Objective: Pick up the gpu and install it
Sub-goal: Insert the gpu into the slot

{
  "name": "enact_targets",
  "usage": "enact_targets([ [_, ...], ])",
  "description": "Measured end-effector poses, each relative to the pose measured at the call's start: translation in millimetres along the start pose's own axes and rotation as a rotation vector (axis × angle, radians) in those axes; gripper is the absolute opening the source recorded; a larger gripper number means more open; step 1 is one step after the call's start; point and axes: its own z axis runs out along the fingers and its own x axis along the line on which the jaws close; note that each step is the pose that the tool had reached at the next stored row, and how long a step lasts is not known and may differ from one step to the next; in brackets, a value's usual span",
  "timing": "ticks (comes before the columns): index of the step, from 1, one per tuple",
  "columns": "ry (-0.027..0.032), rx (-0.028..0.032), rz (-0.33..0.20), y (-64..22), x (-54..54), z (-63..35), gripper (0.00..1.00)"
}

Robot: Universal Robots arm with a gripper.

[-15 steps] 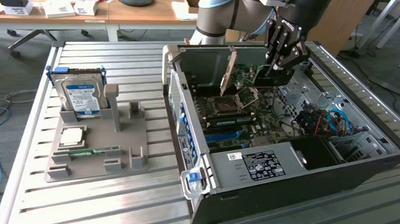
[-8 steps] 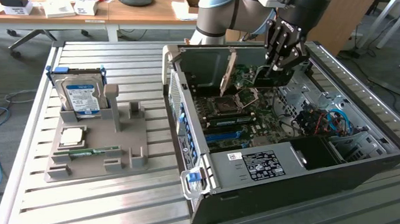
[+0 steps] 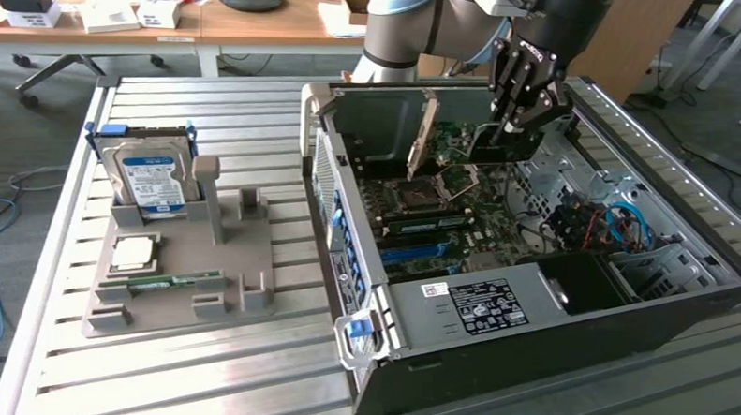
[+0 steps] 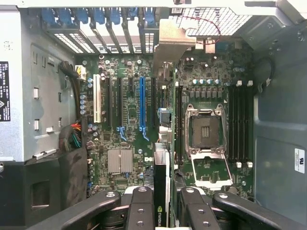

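A: Over the open computer case (image 3: 565, 343), exterior view: gripper (image 3: 528, 116) clenched on the gpu (image 3: 463, 144), card upright above the motherboard (image 3: 432, 229).
B: Wrist view: card edge-on between the fingers (image 4: 141, 211), not seated yet, near the blue slot (image 4: 142, 103). Risk: coming down off-line, the edge jams or the bracket snags.

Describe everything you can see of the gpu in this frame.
The gpu is a thin card, edge-on in the wrist view, with a dark face carrying a small green logo and a silver metal bracket at one end. It stands upright inside the open computer case, over the motherboard, clamped by the gripper. Its edge does not sit in a slot yet.
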Motion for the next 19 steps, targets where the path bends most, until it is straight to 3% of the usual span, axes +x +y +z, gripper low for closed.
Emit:
enact_targets([
  [19, -0.0001, 0.0000, 0.000, 4.6, 0.2, 4.5, 0.26],
])
